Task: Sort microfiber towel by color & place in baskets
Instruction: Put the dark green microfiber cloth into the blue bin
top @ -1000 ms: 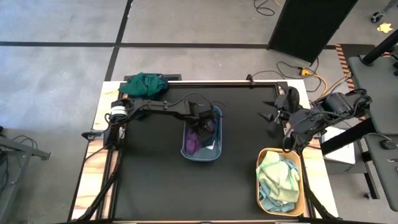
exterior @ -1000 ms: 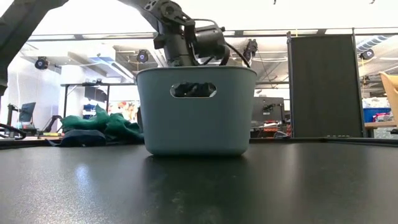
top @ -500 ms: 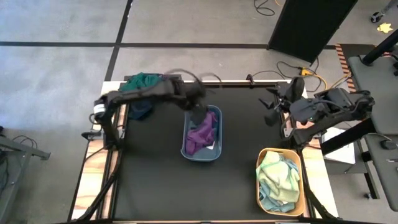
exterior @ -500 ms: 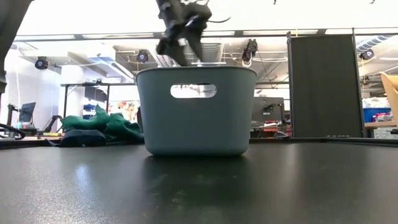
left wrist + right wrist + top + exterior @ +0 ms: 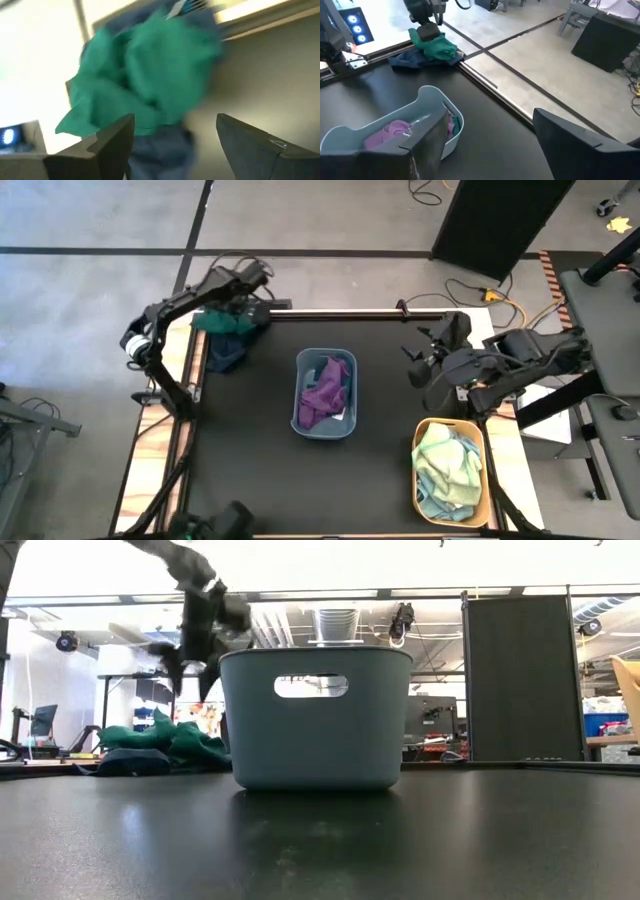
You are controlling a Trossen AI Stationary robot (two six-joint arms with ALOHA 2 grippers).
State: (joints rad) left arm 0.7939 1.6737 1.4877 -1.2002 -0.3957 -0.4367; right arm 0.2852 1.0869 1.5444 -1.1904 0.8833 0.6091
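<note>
My left gripper [image 5: 253,300] is open and empty above the pile of a dark green towel [image 5: 228,318] and a navy towel [image 5: 226,352] at the table's far left corner. Its wrist view shows the green towel [image 5: 145,75] and the navy one [image 5: 160,150] between its spread fingers [image 5: 175,145]. The grey-blue basket [image 5: 300,402] at mid-table holds a purple towel [image 5: 324,392]. The yellow-orange basket [image 5: 418,470] at the near right holds pale yellow-green [image 5: 445,455] and light blue [image 5: 440,502] towels. My right gripper [image 5: 412,370] is open and empty, over the table's right side, beyond the yellow-orange basket.
The low view shows the grey-blue basket [image 5: 315,720] close up, with the green and navy pile [image 5: 160,745] behind it on the left and my blurred left gripper [image 5: 200,630] above that. A metal rail [image 5: 350,311] runs along the table's far edge.
My left gripper has risen out of the grey-blue basket and swung fast toward the table's far left corner, ending above the green and navy pile. The purple towel now lies uncovered in the basket. My right gripper has shifted a little toward the table's left.
</note>
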